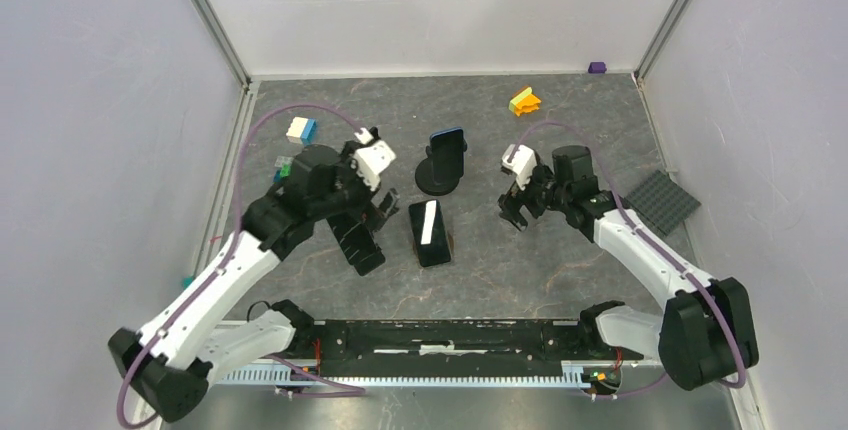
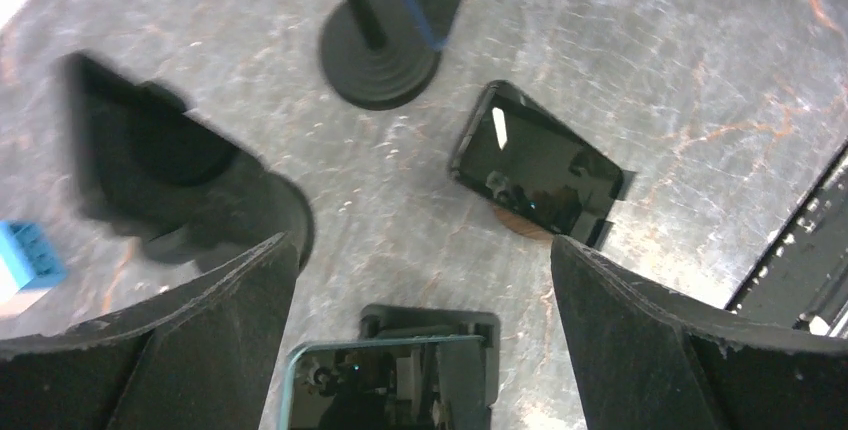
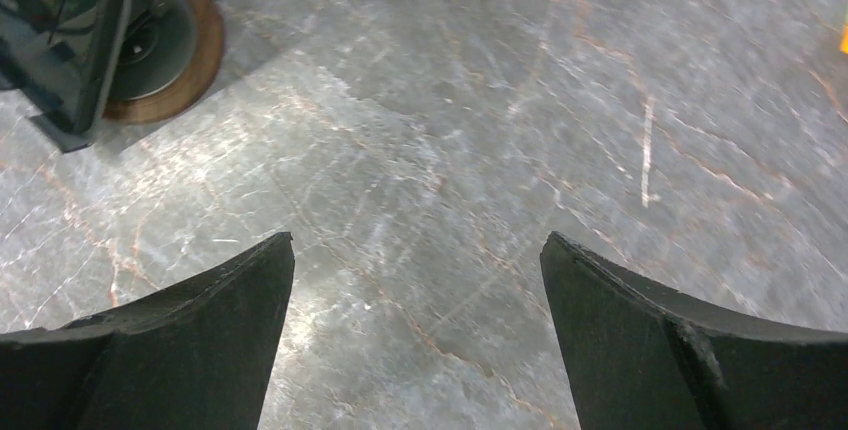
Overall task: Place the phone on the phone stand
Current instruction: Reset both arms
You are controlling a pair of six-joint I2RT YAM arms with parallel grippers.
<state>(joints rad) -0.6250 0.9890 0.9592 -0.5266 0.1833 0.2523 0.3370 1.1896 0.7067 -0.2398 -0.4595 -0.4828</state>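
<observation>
Mid-frame, the left pincer (image 1: pixel 378 212) hangs released over a dark phone (image 2: pixel 370 385) propped on a stand (image 2: pixel 470 330), the right pincer (image 1: pixel 514 214) likewise released above the worktop (image 3: pixel 450 150).

We saw the table (image 3: pixel 450 180) as grey, stone-veined and faintly shiny. The middle phone (image 2: pixel 535 165) had a glossy black glass face. The far stand (image 2: pixel 380 65) looked like matt black plastic. The right gripper (image 3: pixel 417 242) had matt black fingers (image 3: pixel 650 350), grainy at the edges.
</observation>
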